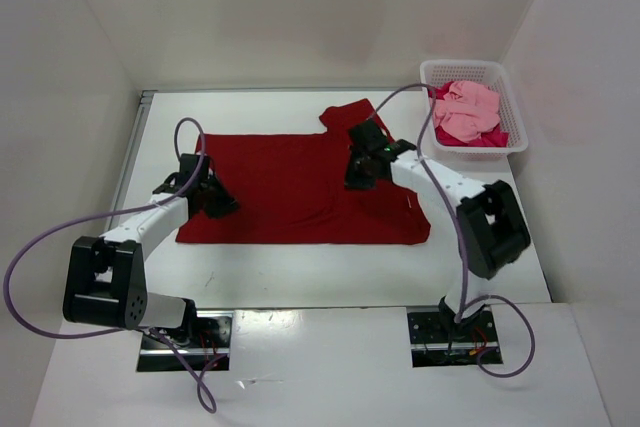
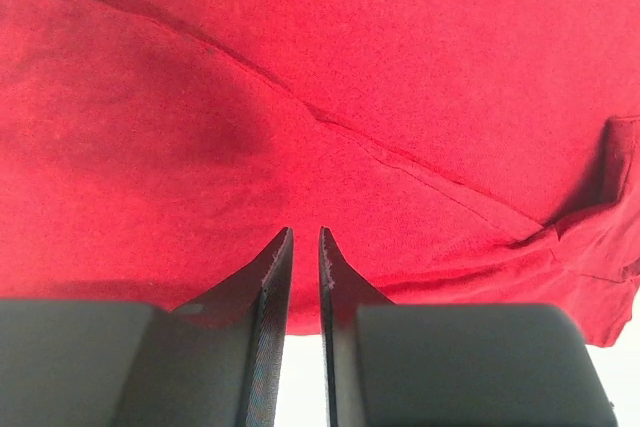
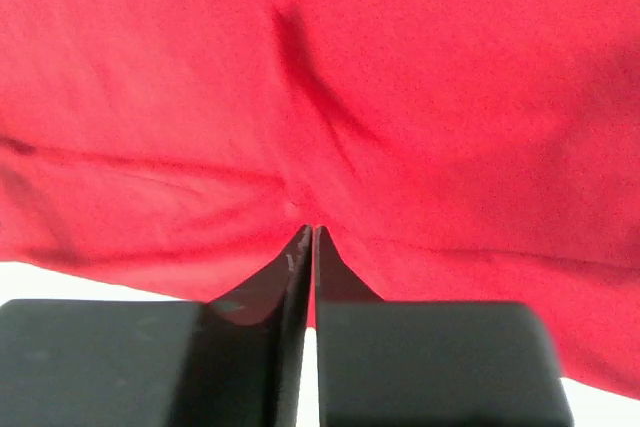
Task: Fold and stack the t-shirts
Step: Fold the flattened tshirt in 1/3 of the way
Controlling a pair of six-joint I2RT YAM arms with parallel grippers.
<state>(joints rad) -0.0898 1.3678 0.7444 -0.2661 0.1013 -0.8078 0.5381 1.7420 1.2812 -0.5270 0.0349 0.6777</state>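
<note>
Dark red t-shirt [image 1: 300, 192] lies spread flat on the white table [image 1: 300, 272], mid-scene. Right gripper [image 3: 310, 229] is shut but empty above it, right of the middle, cloth lying below the tips. Left gripper [image 2: 305, 232] sits at the shirt's left edge, jaws a sliver apart; grasping or not, I can't tell. Far right, the white mesh basket [image 1: 432, 75] holds the light pink t-shirt [image 1: 468, 107], crumpled over the crimson-magenta t-shirt [image 1: 492, 137].

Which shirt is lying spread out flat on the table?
The dark red cloth t-shirt. The light pink t-shirt and the crimson-magenta t-shirt are crumpled together in the white plastic mesh basket.
</note>
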